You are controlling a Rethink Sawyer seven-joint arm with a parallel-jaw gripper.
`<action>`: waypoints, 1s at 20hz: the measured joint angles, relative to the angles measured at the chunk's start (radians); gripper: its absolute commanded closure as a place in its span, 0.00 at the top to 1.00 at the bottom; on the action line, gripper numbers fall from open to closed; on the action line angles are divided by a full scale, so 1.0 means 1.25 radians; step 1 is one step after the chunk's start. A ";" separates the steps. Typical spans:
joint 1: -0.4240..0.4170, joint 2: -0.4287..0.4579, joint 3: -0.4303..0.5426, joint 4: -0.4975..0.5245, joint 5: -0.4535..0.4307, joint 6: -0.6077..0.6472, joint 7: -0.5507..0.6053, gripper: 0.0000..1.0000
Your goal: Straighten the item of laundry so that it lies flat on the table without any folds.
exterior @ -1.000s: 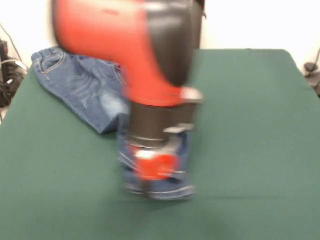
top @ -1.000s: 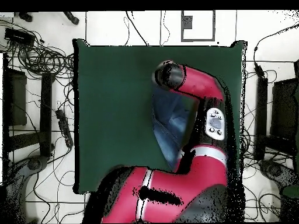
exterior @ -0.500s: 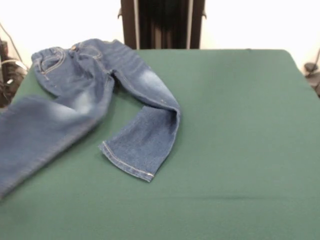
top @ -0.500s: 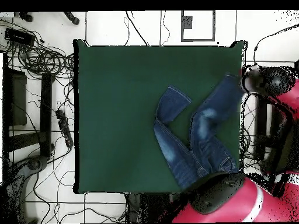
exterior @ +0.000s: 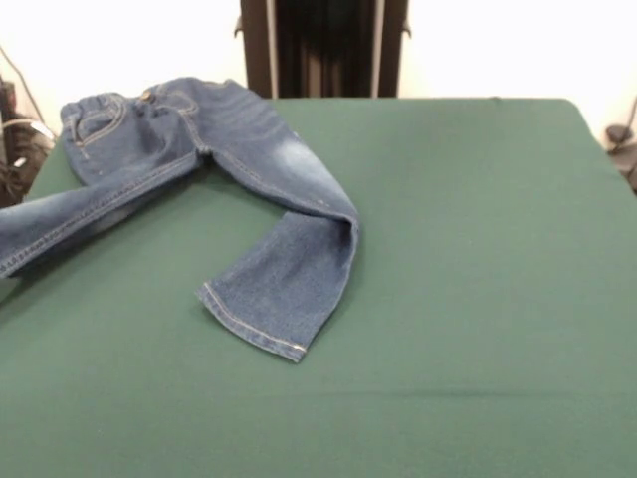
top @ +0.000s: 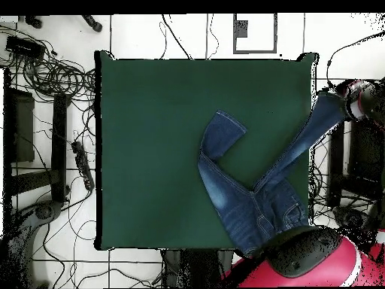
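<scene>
The gripper (top: 352, 105) sits off the table's (top: 150, 150) side at about two o'clock in the overhead view. It looks clenched on the hem of one leg of the jeans (top: 241, 203), because that leg runs straight and taut to it from the crotch. The fingers themselves are too small to make out.

Half a second ago this leg lay slack and broad across the cloth. Now it is drawn into a narrow, stretched band that crosses the table edge. A second ago the arm was low over the middle of the table, covering the garment. That leg is now unfolded, which helps, but its end hangs past the edge instead of resting on the felt, so I judge it must be brought back inward before release.

The other leg has not moved. In the front view it bends at the knee and doubles back toward seven o'clock, with its hem lying near the table's centre. The waistband lies at eleven o'clock there, near the far left corner, just beside the pedestal (exterior: 323, 48).

The arm (top: 316, 260) bulks red and black at five o'clock overhead, above the waistband, and reaches out along the table's side, clear of the felt.
</scene>
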 measured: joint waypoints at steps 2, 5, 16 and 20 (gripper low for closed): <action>0.006 0.001 0.004 -0.006 0.000 0.000 -0.005 0.00; 0.018 0.005 0.011 -0.013 0.000 0.000 -0.005 0.00; 0.044 0.007 0.043 -0.014 -0.005 0.000 -0.005 0.00; 0.057 0.007 0.043 -0.014 -0.005 0.000 -0.005 0.00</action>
